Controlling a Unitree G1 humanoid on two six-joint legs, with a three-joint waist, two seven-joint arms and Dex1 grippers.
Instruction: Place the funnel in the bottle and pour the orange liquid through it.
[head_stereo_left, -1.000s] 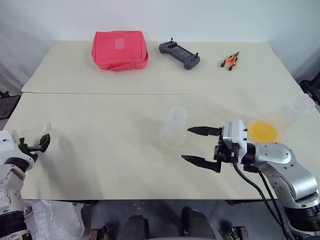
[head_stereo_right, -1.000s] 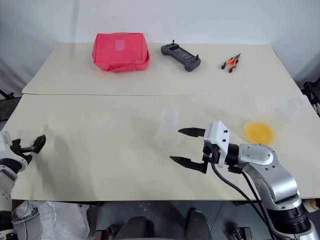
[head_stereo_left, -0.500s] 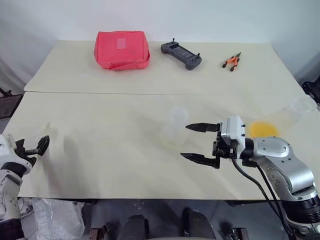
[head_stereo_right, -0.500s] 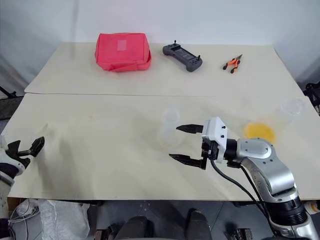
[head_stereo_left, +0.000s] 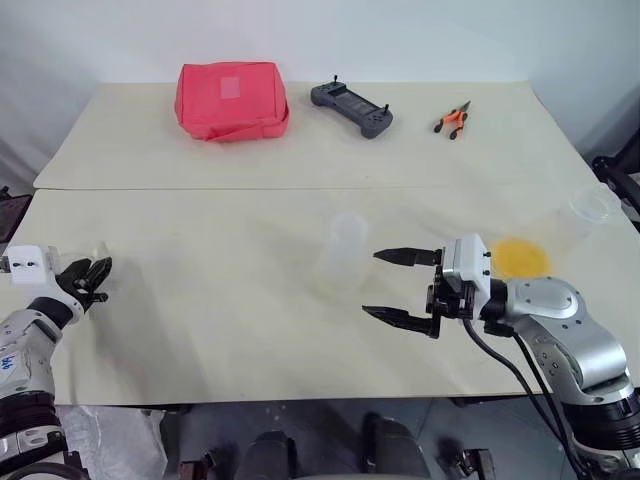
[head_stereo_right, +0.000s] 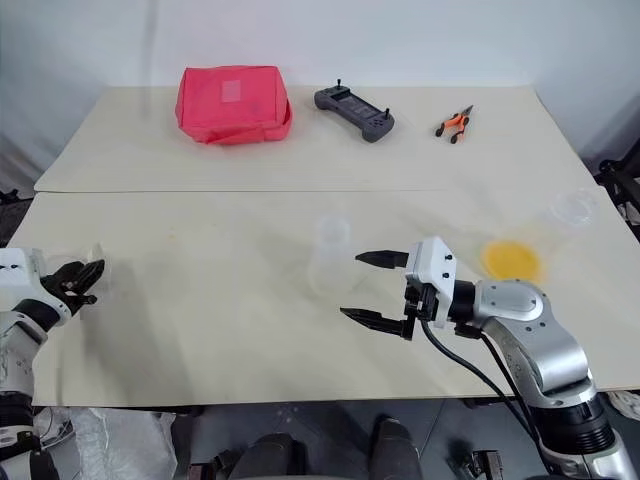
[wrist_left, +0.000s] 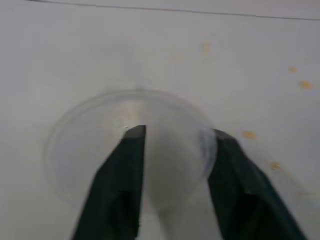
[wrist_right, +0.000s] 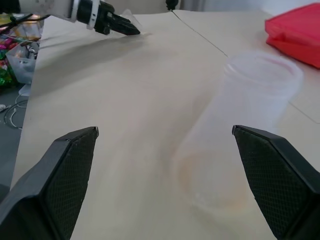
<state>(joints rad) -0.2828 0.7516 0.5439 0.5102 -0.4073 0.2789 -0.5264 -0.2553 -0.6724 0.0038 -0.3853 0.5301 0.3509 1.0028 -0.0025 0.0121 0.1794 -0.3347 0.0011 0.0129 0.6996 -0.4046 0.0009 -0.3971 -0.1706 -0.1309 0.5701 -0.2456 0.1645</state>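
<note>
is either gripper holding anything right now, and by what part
The left gripper has its fingers around the funnel, straddling its spout below the round rim; a firm grip cannot be told. The right gripper is open, holding nothing.

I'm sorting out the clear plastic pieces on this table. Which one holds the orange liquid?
The tall cup standing upright near the table's right edge, orange liquid pooled at its base. The bottle in the middle and the funnel on the left look empty.

The left gripper (wrist_left: 172, 132) straddles the clear funnel (wrist_left: 95, 145) on the pale, orange-spotted table (wrist_left: 240, 55).
</note>
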